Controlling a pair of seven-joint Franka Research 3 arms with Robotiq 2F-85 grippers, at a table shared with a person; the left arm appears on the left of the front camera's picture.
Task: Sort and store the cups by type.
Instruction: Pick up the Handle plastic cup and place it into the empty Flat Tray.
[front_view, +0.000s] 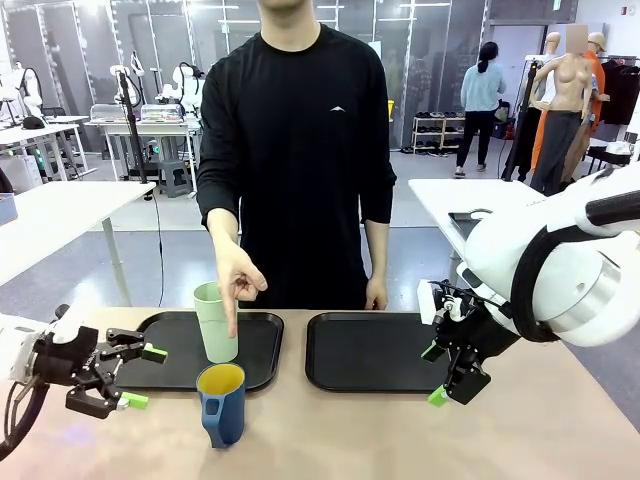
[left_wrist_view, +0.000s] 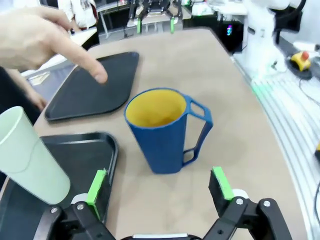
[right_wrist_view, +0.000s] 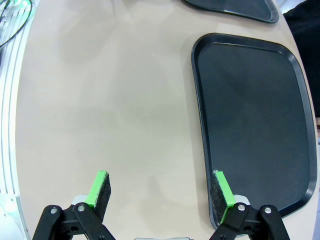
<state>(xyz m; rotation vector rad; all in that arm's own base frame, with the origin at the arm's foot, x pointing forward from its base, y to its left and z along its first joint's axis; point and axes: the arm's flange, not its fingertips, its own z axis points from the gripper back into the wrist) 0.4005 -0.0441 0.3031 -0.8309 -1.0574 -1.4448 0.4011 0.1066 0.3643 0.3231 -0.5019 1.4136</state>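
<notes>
The left hand (left_wrist_view: 159, 184) and right hand (right_wrist_view: 162, 186) both gaped empty; with the mug (left_wrist_view: 162, 135) at the left's twelve o'clock, an off-centre grab could tip it.

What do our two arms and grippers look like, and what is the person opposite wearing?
Both arms are glossy white shells: the left arm, and the right arm with a black ring at its joint. The left gripper and right gripper are black linkages tipped with bright green pads. The person's long-sleeved black top carries a small white chest logo.
</notes>
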